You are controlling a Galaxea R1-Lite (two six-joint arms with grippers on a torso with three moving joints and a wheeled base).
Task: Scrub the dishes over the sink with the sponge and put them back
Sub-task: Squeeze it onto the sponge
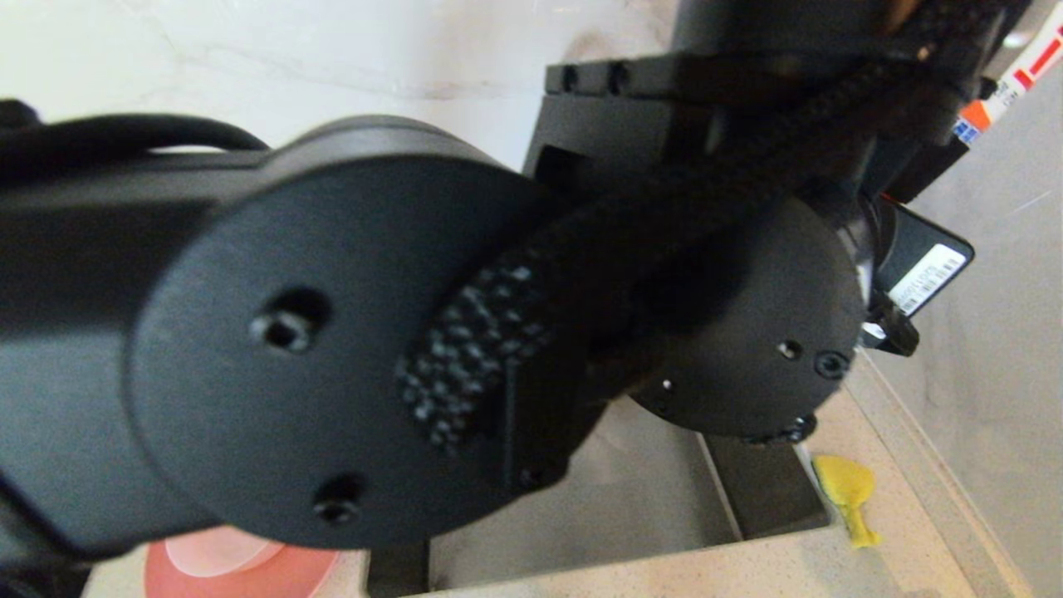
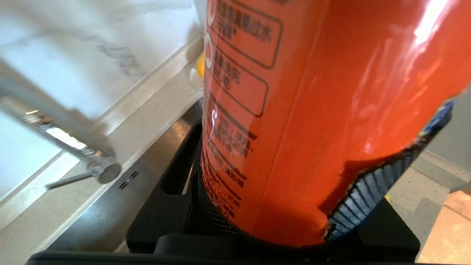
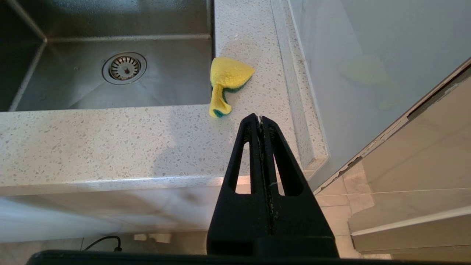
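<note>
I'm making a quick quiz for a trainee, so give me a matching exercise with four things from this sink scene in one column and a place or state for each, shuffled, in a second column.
Things:
1. crumpled yellow sponge with a green side
2. glossy orange detergent bottle
3. right gripper
4. round metal drain strainer

Places or states:
A. shut, with nothing held, in front of the counter edge
B. in the floor of the stainless steel sink
C. held in the left gripper
D. lying on the speckled countertop, beside the sink

Pairs: 1-D, 2-C, 3-A, 4-B
</note>
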